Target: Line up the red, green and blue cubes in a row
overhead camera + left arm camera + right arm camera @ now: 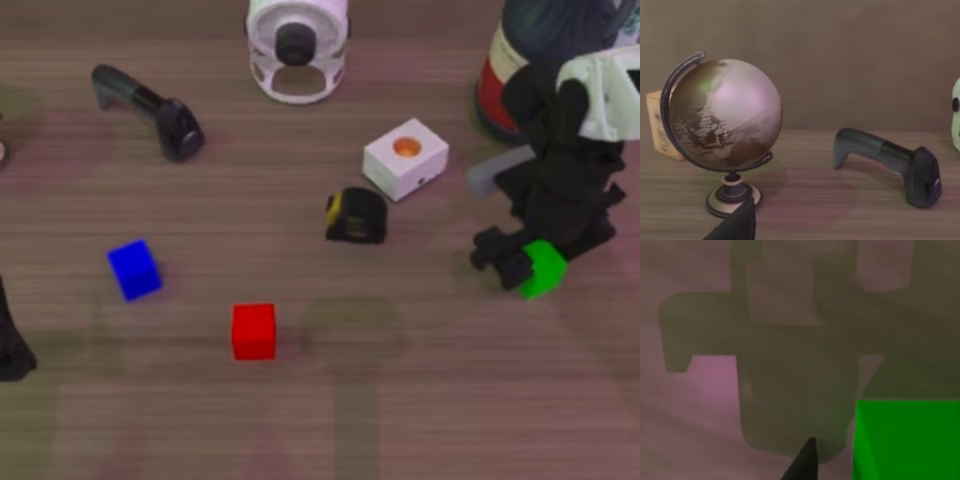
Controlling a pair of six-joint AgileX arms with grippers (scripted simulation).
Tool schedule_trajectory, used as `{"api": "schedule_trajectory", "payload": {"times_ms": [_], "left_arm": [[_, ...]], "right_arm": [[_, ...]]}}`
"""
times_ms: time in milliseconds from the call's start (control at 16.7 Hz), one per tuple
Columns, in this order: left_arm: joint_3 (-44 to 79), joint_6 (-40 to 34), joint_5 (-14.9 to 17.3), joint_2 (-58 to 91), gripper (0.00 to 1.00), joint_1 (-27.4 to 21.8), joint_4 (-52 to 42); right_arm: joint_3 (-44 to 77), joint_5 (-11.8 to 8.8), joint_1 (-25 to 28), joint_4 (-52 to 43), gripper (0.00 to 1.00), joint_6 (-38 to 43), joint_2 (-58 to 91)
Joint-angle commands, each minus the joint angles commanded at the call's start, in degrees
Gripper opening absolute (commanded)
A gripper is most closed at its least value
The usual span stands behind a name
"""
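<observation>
Open table (430, 400) spreads across the front, right of the red cube (254, 331) and below the right tool (522, 262). Between them, farther back, the tape measure (356, 215) and white block (405, 158) stand close together. The scanner (150, 108) blocks the back left.

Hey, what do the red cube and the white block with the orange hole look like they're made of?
Red cube: looks like matte plastic or painted wood; flat, even colour with no shine.
White block: seems smooth plastic, plain white faces and an orange-lined round hole. This is a rendering, so neither is certain.
</observation>
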Motion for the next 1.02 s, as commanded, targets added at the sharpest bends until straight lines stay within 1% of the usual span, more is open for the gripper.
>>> {"api": "schedule_trajectory", "payload": {"times_ms": [240, 300, 840, 1020], "left_arm": [[0.0, 0.0, 0.0, 0.0, 1.0, 0.0, 0.0], [0.0, 0.0, 0.0, 0.0, 1.0, 0.0, 0.0], [0.0, 0.0, 0.0, 0.0, 1.0, 0.0, 0.0], [0.0, 0.0, 0.0, 0.0, 1.0, 0.0, 0.0]], "right_arm": [[0.0, 0.0, 0.0, 0.0, 0.02, 0.0, 0.0], [0.0, 0.0, 0.0, 0.0, 0.0, 0.0, 0.0], [0.4, -0.1, -0.1, -0.5, 0.0, 0.1, -0.9], [3.3, -0.1, 0.0, -4.7, 0.0, 0.2, -2.3]]}}
